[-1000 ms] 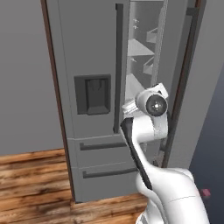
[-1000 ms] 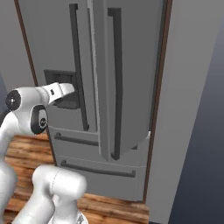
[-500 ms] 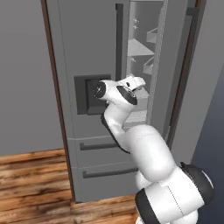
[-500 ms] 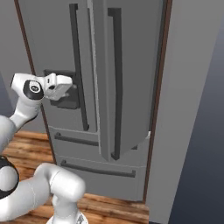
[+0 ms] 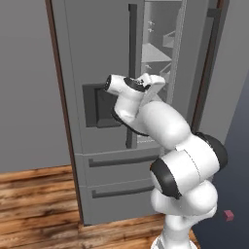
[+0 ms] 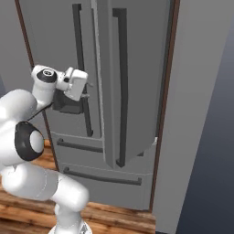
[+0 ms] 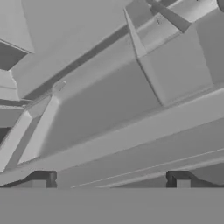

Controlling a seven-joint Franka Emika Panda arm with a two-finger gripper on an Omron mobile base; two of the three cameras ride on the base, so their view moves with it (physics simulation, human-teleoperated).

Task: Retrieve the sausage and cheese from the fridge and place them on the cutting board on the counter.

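I see the grey fridge (image 5: 102, 146) with its right door ajar; the left base view shows pale shelves (image 5: 158, 58) inside. My gripper (image 7: 111, 179) is spread wide, holding nothing.

matt grey fridge (image 5: 104, 53), wood-plank floor (image 5: 34, 204)

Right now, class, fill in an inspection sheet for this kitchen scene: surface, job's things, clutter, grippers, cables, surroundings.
Surface: wooden floor; no counter seen.
Job's things: fridge, right door ajar, pale shelves visible; sausage, cheese and cutting board nothing seen.
Clutter: small pink cube against the dark area at right.
Grippers: gripper open, empty, facing the fridge interior.
Cables: nothing seen.
Surroundings: grey wall, dark dispenser panel.
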